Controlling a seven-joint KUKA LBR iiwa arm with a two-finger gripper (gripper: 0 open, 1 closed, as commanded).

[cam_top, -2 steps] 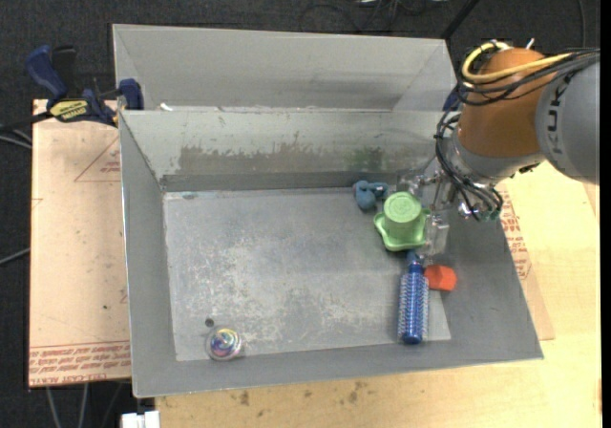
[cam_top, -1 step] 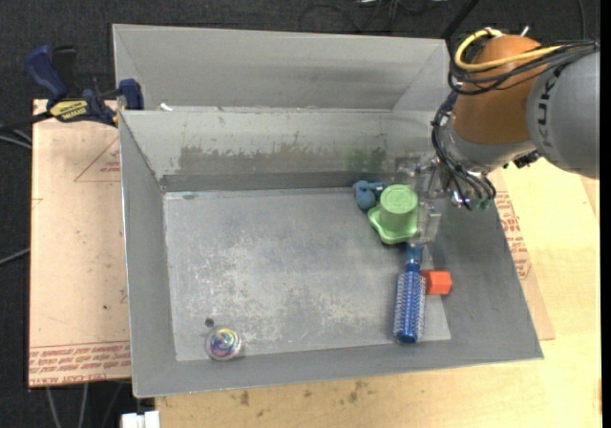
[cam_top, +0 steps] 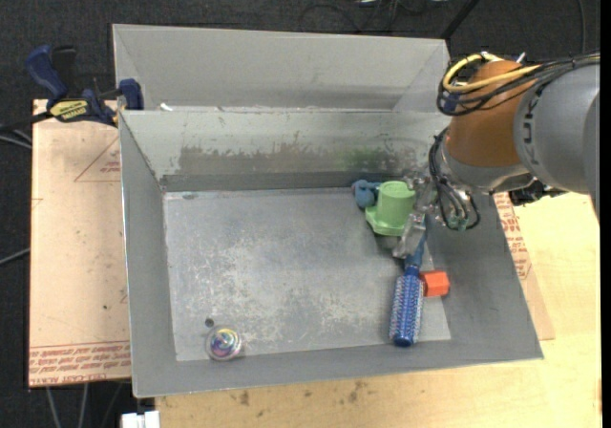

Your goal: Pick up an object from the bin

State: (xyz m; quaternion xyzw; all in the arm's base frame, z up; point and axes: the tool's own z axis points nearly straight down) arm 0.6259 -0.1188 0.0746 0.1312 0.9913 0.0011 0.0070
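Even, fairly bright light from above washes the grey bin point(cam_top: 286, 264), leaving only faint, soft shadows.

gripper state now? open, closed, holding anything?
Gripper: cannot be told. It is right beside the green cup, by the upper end of the blue brush.

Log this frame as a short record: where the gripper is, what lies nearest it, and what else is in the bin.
gripper: low over the right part of the bin
nearest thing: green cup by the far wall, just left of the gripper
beside the cup: small blue thing at its left side
in front of the gripper: blue bristly roller, with an orange block by its far end
far from the gripper: small shiny round thing in the near-left corner
grasp: cannot tell
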